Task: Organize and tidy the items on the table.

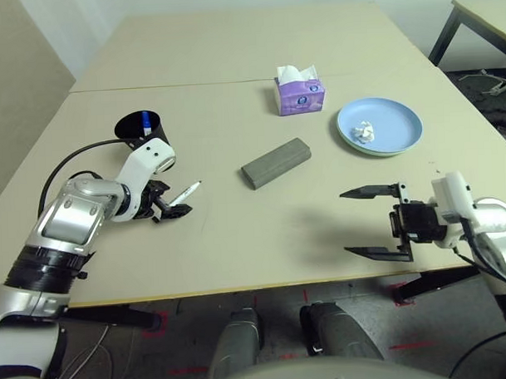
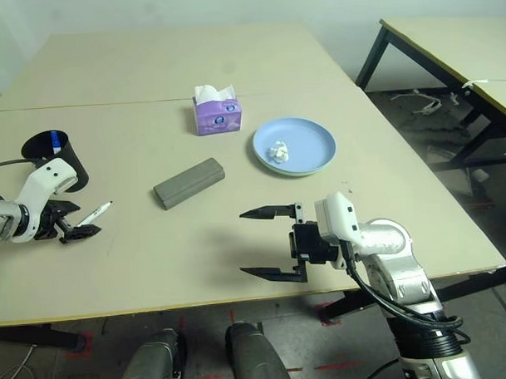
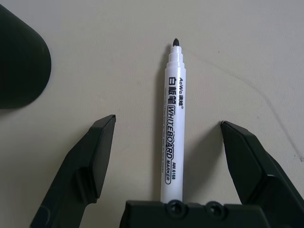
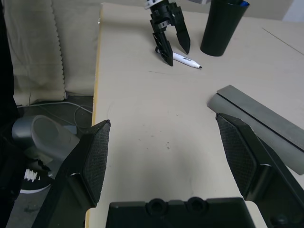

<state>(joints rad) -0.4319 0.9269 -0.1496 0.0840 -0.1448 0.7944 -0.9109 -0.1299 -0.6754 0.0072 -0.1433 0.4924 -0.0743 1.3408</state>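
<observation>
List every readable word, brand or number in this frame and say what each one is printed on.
"AoWa" followed by two small characters, too small to read: white marker, beside the barrel's main line.
Three large Chinese characters, not legible enough to transcribe: same barrel.
"WHITEBOARD": same barrel.
"MARKER": same barrel.
"AW 6168": same barrel.
Purple tissue box: front print too small to read.

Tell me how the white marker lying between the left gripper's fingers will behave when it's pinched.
The white marker looks stiff, light and smooth, so it may slip. Being round and flat on the table, it could roll if nudged. Its exposed tip could smear.
</observation>
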